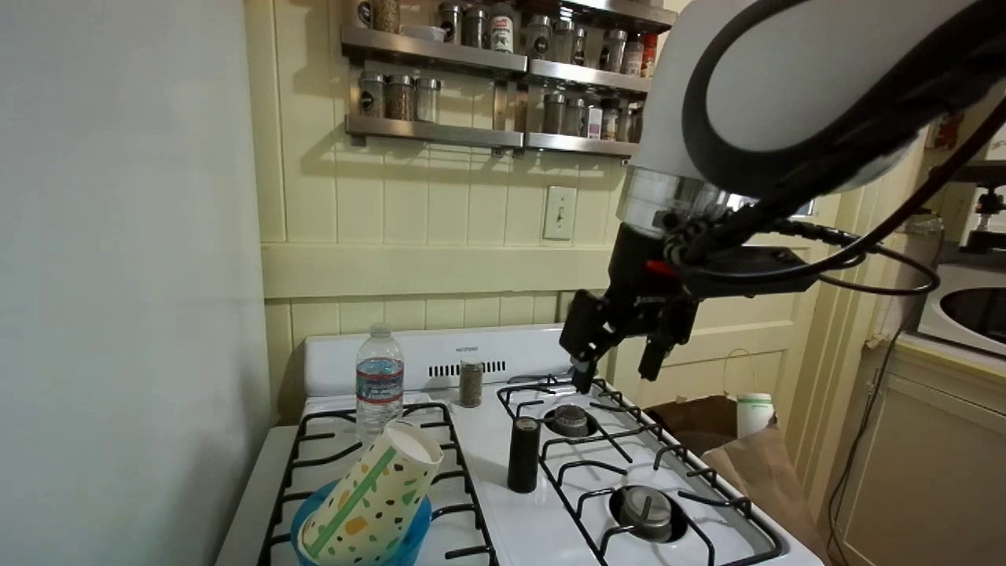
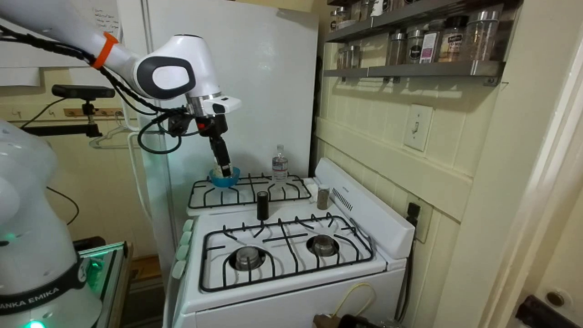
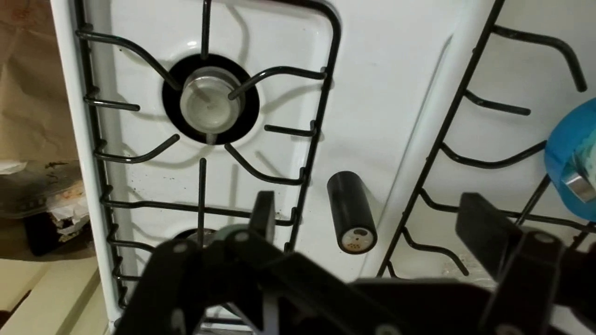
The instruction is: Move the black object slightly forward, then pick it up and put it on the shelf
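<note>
We find the black cylinder [image 3: 351,209] upright between the burner grates [image 3: 320,109], the hand [image 1: 616,376] spread wide and clear of it; best, we judge, to descend astride it and nudge low, lest it topple.

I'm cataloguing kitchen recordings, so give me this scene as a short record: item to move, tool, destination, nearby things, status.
item: black cylinder, upright on the stovetop between the burner grates
tool: open, raised above the stovetop, holding nothing
destination: silvery wall shelf, lined with jars
nearby: clear water bottle; small jar in front of the back panel; blue bowl holding a tilted patterned cup
status: black cylinder not yet on the wall shelf
</note>
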You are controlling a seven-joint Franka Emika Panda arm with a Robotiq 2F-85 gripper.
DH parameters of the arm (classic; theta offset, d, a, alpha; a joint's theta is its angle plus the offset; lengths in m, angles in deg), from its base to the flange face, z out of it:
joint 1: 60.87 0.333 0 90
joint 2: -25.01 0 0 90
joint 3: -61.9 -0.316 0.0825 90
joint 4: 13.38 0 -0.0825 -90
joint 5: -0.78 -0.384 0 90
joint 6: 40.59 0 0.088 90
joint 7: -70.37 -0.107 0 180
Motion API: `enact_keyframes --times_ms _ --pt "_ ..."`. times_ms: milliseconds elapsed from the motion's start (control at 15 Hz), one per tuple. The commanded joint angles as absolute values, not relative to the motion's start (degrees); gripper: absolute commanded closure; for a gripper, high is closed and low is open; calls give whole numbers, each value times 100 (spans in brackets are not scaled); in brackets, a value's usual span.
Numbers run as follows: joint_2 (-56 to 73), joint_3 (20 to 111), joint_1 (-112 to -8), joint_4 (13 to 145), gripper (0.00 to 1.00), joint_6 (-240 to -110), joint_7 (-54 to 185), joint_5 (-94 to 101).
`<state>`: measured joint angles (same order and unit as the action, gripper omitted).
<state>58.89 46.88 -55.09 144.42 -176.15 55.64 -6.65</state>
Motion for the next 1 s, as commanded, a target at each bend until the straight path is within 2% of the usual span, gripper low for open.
enact_keyframes --times_ms 0,467,933 --pt "5155 4490 -5601 14442 0 -18411 5099 -396" --pt "3810 4566 -5611 14454 0 -19668 5105 -15" --pt "3456 4806 -5437 14431 0 -19778 5325 -66"
